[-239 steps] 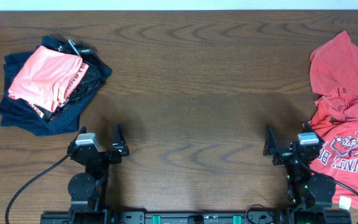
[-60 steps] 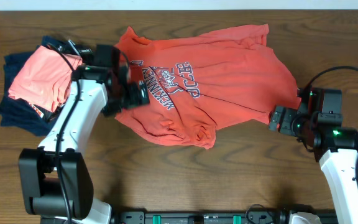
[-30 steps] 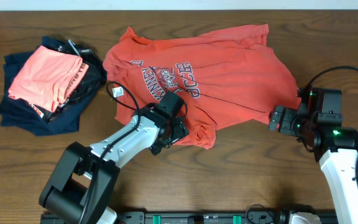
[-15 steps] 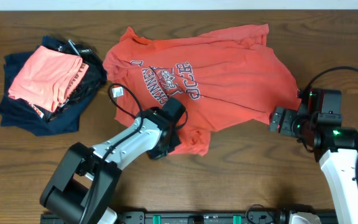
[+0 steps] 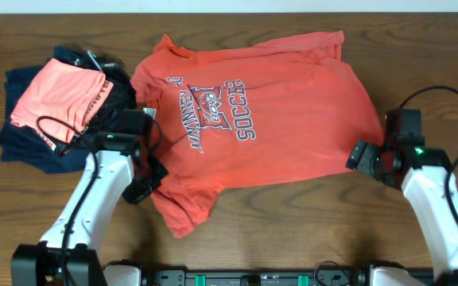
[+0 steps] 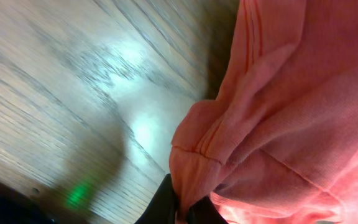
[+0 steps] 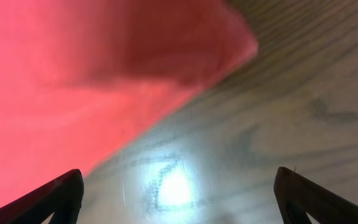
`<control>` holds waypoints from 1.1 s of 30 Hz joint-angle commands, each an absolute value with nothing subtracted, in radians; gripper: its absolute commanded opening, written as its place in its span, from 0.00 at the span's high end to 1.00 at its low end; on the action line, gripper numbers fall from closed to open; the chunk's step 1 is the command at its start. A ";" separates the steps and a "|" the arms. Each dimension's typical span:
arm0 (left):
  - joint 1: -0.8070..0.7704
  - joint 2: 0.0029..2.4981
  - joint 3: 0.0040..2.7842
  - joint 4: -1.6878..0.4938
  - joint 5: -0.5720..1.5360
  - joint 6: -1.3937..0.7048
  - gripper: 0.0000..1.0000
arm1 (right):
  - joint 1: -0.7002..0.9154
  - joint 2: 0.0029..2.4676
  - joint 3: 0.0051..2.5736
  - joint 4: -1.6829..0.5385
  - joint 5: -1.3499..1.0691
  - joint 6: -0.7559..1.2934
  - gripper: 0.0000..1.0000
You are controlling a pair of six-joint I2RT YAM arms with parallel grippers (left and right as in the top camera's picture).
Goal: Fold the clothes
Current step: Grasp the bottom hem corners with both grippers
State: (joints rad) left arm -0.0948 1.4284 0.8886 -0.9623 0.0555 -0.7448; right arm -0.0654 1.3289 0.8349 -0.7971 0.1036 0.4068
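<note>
Spreading, nearly finished by the look of it. At the left gripper point(image 5: 148, 184): pinched tight on a hem fold of the red-orange T-shirt point(image 5: 277, 119). Swung out to the shirt's near side edge, still holding the bunched lower hem gripped half a second back. With that pull, opened the chest flat: lettering point(image 5: 213, 115) now unfolded and readable, where before half buried. Left only a loose flap trailing just beside those fingers, on the side toward the robot's base.

At the right gripper point(image 5: 362, 156): spread wide and empty, over bare table point(image 5: 308, 230), with the shirt's edge just ahead of the fingertips. Hardly shifted.

Probably ready for a first fold once that flap is smoothed.

No containers in view. Only a stack of salmon-pink and dark garments point(image 5: 58, 107) beyond the left gripper, close to the shirt; touching or not, cannot tell.
</note>
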 commanded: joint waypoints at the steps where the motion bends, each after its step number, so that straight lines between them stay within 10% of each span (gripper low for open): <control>1: -0.083 1.423 0.882 -0.967 0.052 -0.706 0.94 | -0.098 1.410 0.835 -0.750 0.139 0.502 0.06; 16: -0.104 1.424 0.881 -0.968 0.059 -0.688 0.94 | -0.199 1.692 0.835 -0.556 0.131 0.590 0.23; 24: -0.104 1.424 0.881 -0.939 0.059 -0.671 0.94 | -0.232 1.702 0.835 -0.519 0.161 0.590 0.99; 33: -0.104 1.424 0.881 -0.941 0.167 -0.552 0.94 | -0.455 1.620 0.835 -0.716 0.220 0.591 0.99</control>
